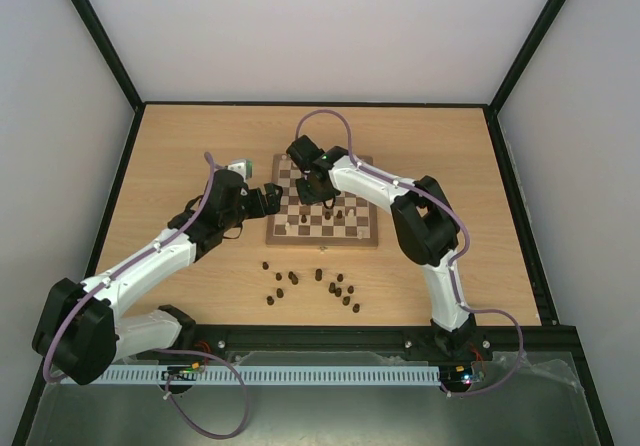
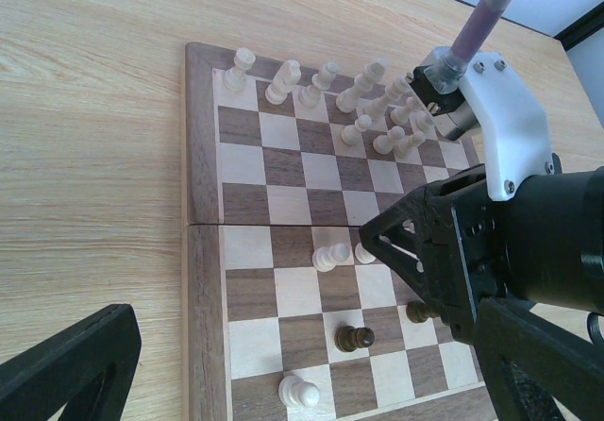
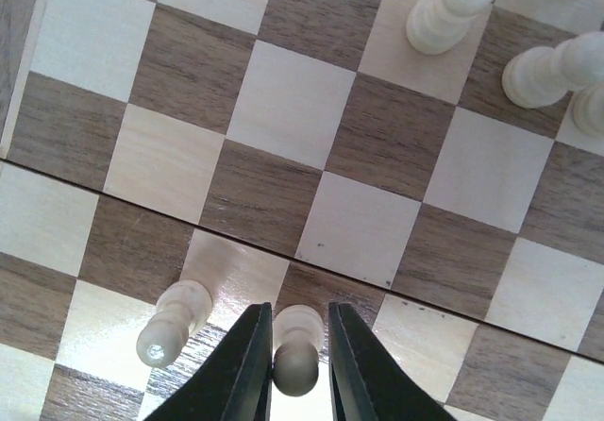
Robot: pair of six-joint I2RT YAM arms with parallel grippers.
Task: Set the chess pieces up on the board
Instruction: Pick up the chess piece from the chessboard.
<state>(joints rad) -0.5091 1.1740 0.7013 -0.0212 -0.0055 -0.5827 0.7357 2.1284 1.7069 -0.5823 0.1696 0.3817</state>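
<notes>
Black fingers (image 3: 247,374) of the right gripper (image 3: 299,319) fill 6 o'clock of the right wrist view. They closely flank a cream pawn (image 3: 297,360) by the centre seam of the board (image 3: 283,109); whether they pinch it cannot be told. Open squares stretch toward 12 o'clock.

From the left wrist, the left gripper (image 2: 307,345) gapes wide, holding nothing, by the board's border. Cream pieces (image 2: 363,95) crowd 1 o'clock.

From above, dark pieces (image 1: 318,286) lie scattered on the tabletop (image 1: 180,146) at 6 o'clock of the board, and bare wood spreads at 3 and 9.

Cream pieces (image 2: 283,81) (and a few dark pieces (image 2: 354,338)) dot the board (image 2: 203,204).
</notes>
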